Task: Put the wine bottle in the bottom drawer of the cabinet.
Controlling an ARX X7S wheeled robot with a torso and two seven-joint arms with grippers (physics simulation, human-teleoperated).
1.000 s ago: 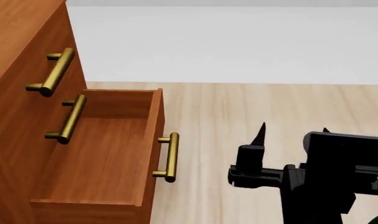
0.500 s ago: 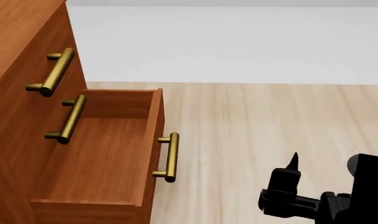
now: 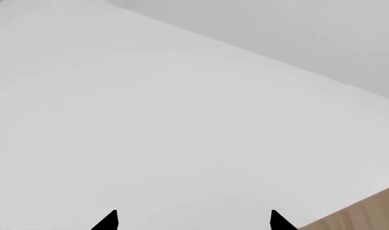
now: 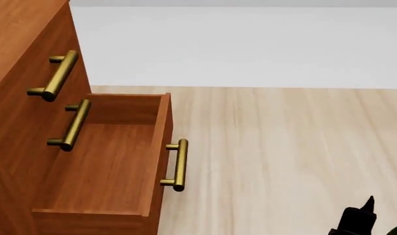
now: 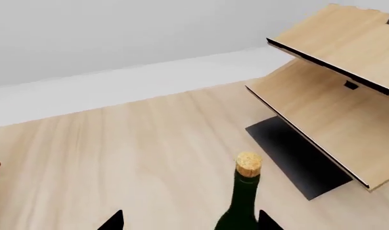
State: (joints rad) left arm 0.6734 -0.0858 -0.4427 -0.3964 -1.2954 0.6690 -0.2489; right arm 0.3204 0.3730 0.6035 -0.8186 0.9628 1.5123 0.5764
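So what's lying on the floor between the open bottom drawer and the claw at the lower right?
Nothing: head view shows bare light wood floor between bottom drawer and claw.

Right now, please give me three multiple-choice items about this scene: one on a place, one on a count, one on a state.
1. Where does the light wood rack stand?
A. on the floor
B. inside the cabinet
C. on the cabinet top

2. How many brass handles show on the cabinet in the head view?
A. one
B. three
C. five

3. In what state is the bottom drawer?
A. shut
B. pulled open and empty
C. open with the bottle inside

Answers: 1 A, its black base lies on the wooden floor. 2 B, one bar shows on each drawer front. 3 B, its bare wooden bottom shows, and the wine bottle is outside, by the right tool.
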